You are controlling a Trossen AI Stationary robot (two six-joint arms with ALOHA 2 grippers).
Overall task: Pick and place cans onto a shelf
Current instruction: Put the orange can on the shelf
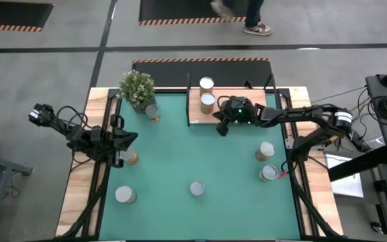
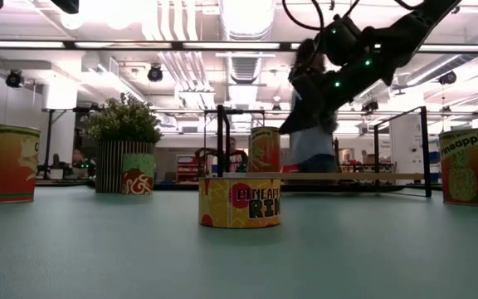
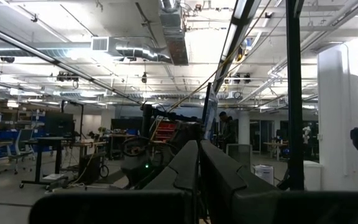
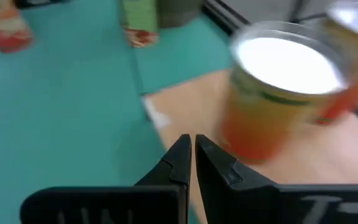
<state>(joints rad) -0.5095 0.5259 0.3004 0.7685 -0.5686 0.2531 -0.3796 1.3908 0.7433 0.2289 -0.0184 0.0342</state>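
- Worktop [image 1: 180, 202] with green mat — loose pineapple cans stand well apart; one [image 1: 197, 188] sits near the front.
- Shelf [image 1: 237, 117], at the back, carries two cans [image 1: 207, 102].
- Right tool [image 1: 222, 126], fingers pressed together and empty, hangs just beside them.
- Left tool [image 1: 127, 140] — likewise closed, empty.
- Cans: probably rigid, fairly heavy, smooth-walled; grasp across the sides.

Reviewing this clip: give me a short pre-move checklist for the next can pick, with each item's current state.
1. Right claw empty, fingers shut: ok.
2. Two cans upright on the shelf: ok.
3. Right claw clear of the nearer shelf can: cannot tell; it hovers close beside it.
4. Left claw shut, waiting at the mat's left edge: ok.
5. Cans left on the mat, such as the front can: ok.
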